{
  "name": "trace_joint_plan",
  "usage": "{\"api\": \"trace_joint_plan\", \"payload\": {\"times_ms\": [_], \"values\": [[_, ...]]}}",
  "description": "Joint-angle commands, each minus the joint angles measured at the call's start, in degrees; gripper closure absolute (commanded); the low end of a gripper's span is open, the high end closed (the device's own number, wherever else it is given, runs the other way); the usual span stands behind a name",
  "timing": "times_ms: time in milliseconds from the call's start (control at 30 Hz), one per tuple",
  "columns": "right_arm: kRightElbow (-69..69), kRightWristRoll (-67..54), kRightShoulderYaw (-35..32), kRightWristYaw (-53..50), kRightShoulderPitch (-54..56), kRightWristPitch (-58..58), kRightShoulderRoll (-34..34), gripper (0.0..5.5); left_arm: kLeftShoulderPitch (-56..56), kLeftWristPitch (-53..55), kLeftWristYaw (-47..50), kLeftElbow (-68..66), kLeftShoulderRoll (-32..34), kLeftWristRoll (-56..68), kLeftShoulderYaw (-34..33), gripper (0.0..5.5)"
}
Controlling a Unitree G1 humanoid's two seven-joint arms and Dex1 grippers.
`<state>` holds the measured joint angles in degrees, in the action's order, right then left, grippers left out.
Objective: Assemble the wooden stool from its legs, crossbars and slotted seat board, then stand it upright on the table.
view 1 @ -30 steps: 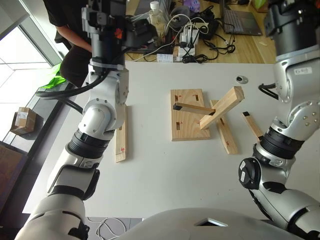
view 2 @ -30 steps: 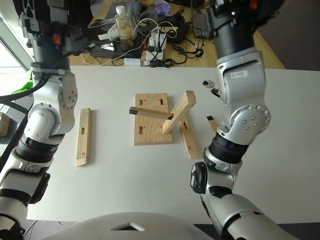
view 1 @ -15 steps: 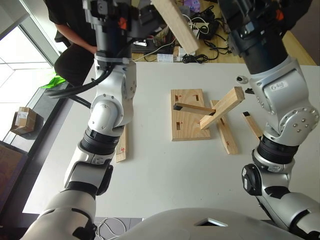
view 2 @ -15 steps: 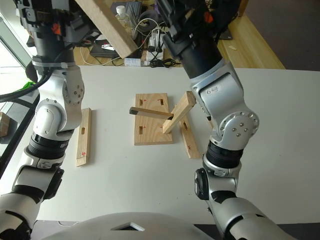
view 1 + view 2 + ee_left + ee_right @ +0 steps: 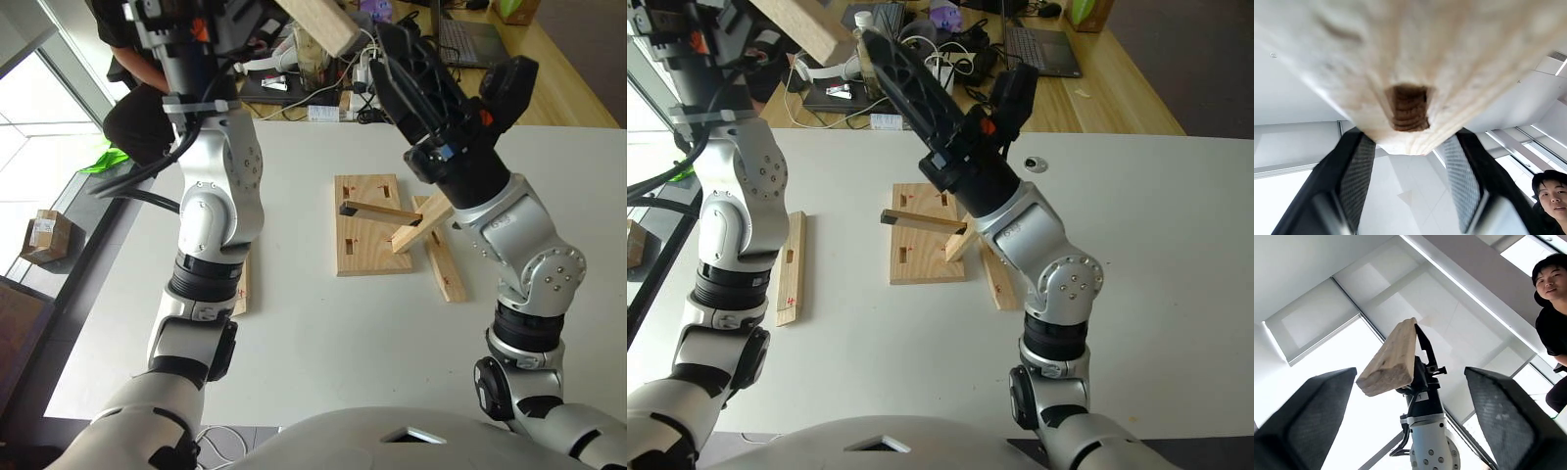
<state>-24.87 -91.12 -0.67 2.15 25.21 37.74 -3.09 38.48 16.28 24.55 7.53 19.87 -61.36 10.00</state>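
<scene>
My left gripper [image 5: 1410, 142] is raised high at the back left, shut on a wooden leg [image 5: 318, 20] whose end slot [image 5: 1406, 106] faces the wrist camera. My right gripper [image 5: 456, 54] hangs open above the table's middle, its fingers [image 5: 1308, 416] spread wide toward that leg [image 5: 1391, 360]. On the white table lies the slotted seat board [image 5: 364, 240]. A dark-tipped crossbar [image 5: 377, 209] and a tilted leg [image 5: 431, 220] stand joined over it. Another leg [image 5: 443, 264] lies flat beside the board, and one more leg [image 5: 791, 266] lies at the left.
A wooden desk behind the table carries cables [image 5: 392, 93], a bottle [image 5: 860, 29] and a laptop [image 5: 1038, 44]. A round grommet [image 5: 1036, 164] sits in the table at the back right. The table's front half [image 5: 333, 333] has free room.
My right arm has swung over so its open gripper now hangs above the table's middle. My left arm has lifted the leg higher, so only its end shows at the top edge.
</scene>
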Motion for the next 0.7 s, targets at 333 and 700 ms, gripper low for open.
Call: {"api": "trace_joint_plan", "payload": {"times_ms": [333, 700], "values": [[0.54, 9.01, 2.74, 3.5, 1.07, -1.25, 1.11, 1.41, -0.05, -1.06, -0.23, -0.98, -1.47, -0.98, 1.91, 3.42], [0.32, 12.03, 2.31, 4.53, 1.44, -2.56, 2.71, 2.35, -0.33, -1.0, -0.78, -0.94, -1.45, -1.24, 1.87, 3.42]]}}
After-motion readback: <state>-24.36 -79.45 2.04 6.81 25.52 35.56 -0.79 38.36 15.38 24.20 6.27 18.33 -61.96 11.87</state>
